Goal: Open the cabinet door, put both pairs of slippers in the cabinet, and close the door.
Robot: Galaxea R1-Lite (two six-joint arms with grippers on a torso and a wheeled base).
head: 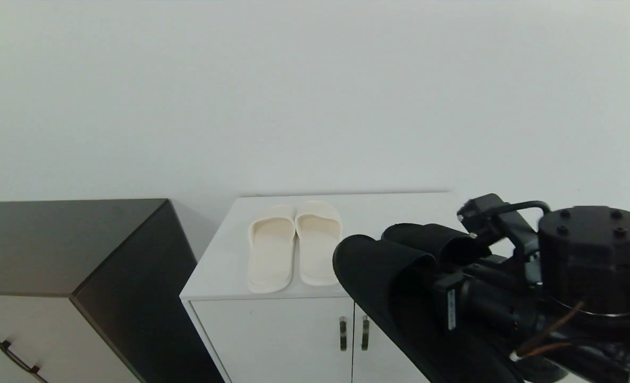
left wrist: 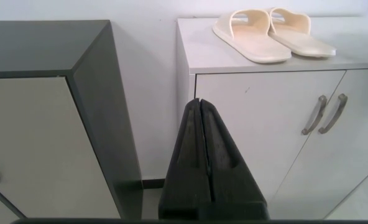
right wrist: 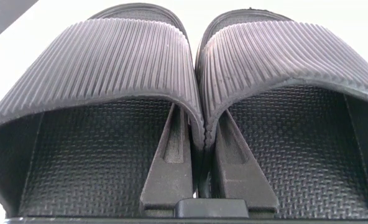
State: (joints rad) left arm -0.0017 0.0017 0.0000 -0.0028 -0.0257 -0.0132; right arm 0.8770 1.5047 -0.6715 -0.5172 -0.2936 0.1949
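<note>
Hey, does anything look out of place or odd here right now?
Nothing is spilled or damaged. One oddity: the right gripper holds the black slippers pinched together by their straps, yet both cabinet doors are shut. The cream slippers sit neatly side by side on top.

No text, number or sign is showing clearly enough to read. A small white sticker [head: 451, 308] is sitting on the right arm [head: 485, 303], just behind the black slippers [head: 384, 266], and its print is showing too small to make out.
</note>
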